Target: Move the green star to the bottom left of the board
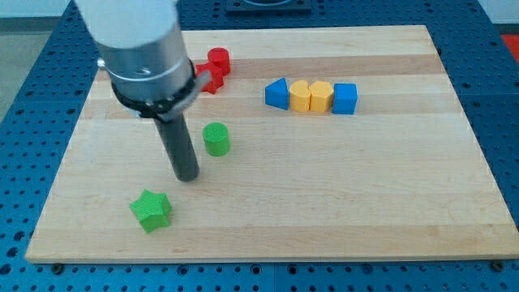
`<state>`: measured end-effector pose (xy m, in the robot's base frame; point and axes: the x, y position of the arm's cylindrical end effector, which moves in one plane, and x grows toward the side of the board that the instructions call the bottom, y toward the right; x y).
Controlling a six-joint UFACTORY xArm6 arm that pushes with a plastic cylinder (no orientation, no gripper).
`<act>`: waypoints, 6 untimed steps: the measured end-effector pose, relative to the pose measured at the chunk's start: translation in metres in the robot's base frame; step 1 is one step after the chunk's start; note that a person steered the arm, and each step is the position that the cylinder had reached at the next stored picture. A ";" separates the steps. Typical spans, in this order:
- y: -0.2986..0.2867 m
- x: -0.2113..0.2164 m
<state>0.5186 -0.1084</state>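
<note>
Figure: the arm is engaging in the pushing step, with the green star [151, 210] lying toward the view's bottom left of the bench [389, 186] but not yet sitting in the corner itself. My tip [187, 175] is standing just above and to the view's right of the star, near it but apart from it, with bare wood showing between the two. No pincer is fitted to this arm, so nothing is spreading or pinching; the rod is ending in a plain blunt end resting at board height.

Judging from this layout, the star is needing a further short slide toward the view's lower left. The tip is already sitting on the correct side for that, so the next move is calling for a diagonal approach down and to the view's left, meeting the star on its upper right face and keeping the push through its middle so that it is not spinning off to one side.

The green cylinder [216, 139] is standing just to the view's right of the rod, clear of the intended path. Two red blocks [216, 66] are lying near the view's top, partly hidden behind the arm. A row of four, blue triangle [277, 94], two yellow blocks [311, 96] and blue block [345, 99], is sitting well apart at the upper right
</note>
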 end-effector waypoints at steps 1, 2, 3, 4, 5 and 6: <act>0.002 0.039; 0.002 0.062; -0.001 0.062; -0.012 0.058; -0.014 0.046; -0.018 0.044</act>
<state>0.5630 -0.1265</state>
